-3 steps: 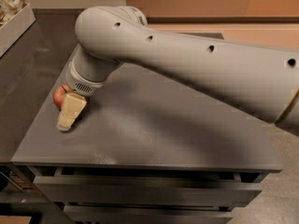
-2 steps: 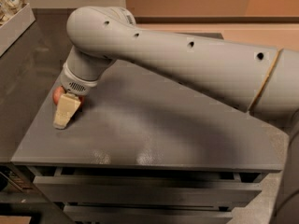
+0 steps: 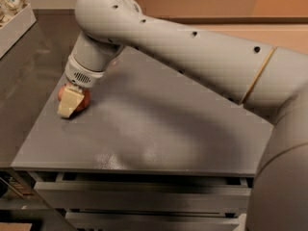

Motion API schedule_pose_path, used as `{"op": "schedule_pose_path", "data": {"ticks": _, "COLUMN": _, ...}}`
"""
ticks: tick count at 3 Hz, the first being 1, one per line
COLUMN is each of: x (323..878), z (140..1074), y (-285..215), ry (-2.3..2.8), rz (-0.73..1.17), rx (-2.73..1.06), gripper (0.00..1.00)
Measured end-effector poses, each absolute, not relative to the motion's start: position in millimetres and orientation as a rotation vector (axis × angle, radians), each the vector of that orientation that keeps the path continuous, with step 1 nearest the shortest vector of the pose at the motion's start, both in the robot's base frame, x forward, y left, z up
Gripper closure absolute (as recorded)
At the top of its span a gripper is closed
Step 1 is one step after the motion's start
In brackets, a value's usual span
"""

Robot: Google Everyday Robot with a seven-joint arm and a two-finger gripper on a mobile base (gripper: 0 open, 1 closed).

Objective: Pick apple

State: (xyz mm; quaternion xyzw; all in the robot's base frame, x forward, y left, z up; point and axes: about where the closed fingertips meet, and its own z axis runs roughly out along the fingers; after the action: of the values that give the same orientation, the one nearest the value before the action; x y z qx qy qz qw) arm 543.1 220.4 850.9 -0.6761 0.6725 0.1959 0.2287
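Pincer (image 3: 68, 105) edged farther over apple (image 3: 83, 100), tabletop (image 3: 159, 129) left; apple red, round, part-hidden

No legible text (tool (image 3: 70, 105) at the apple (image 3: 83, 100))

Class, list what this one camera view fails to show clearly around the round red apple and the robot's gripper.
Round red apple: camera view, largely covered by the cream gripper near the grey table's left edge; stem unseen.
White box, upper left: cut off by the picture's edge.
Table's far right: hidden behind the grey robot arm.
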Motion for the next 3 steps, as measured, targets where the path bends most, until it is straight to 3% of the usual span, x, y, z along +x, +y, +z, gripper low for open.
{"op": "schedule_pose_path", "data": {"ticks": 2, "x": 536, "z": 915, "y": 201, "ry": 1.757, "rz": 0.624, "rx": -1.841, "gripper": 0.97}}
{"op": "schedule_pose_path", "data": {"ticks": 3, "x": 522, "z": 969, "y": 188, "ry": 1.649, "rz": 0.63, "rx": -1.852, "gripper": 1.0}}
